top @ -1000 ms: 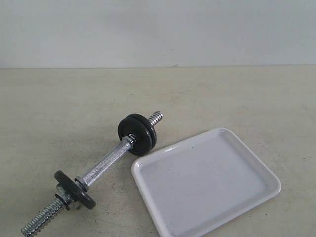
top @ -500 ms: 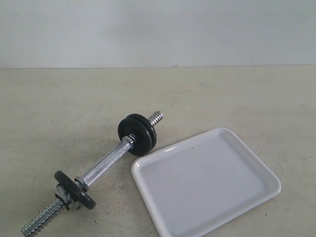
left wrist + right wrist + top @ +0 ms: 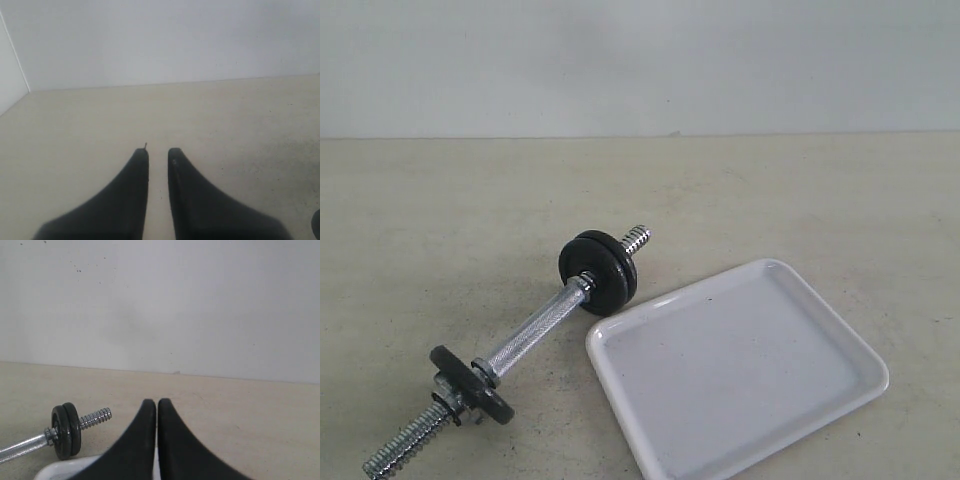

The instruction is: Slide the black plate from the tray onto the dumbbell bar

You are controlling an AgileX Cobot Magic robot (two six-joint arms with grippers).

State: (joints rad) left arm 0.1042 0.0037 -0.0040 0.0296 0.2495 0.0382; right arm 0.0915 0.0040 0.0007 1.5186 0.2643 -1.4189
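Note:
The white tray (image 3: 740, 375) lies at the front right with nothing in it; its corner shows in the right wrist view (image 3: 62, 467). The dumbbell bar (image 3: 535, 330) lies slanted on the table left of the tray. At its far end, two black discs sit pressed together. The outer one, toward the threaded tip, is the black plate (image 3: 622, 258). My right gripper (image 3: 157, 405) is shut and empty above the tray's edge. My left gripper (image 3: 158, 156) stands narrowly open over bare table. Neither gripper shows in the exterior view.
A third black disc (image 3: 470, 385) with a chrome collar sits near the bar's front threaded end. A pale wall runs along the back of the beige table (image 3: 800, 200).

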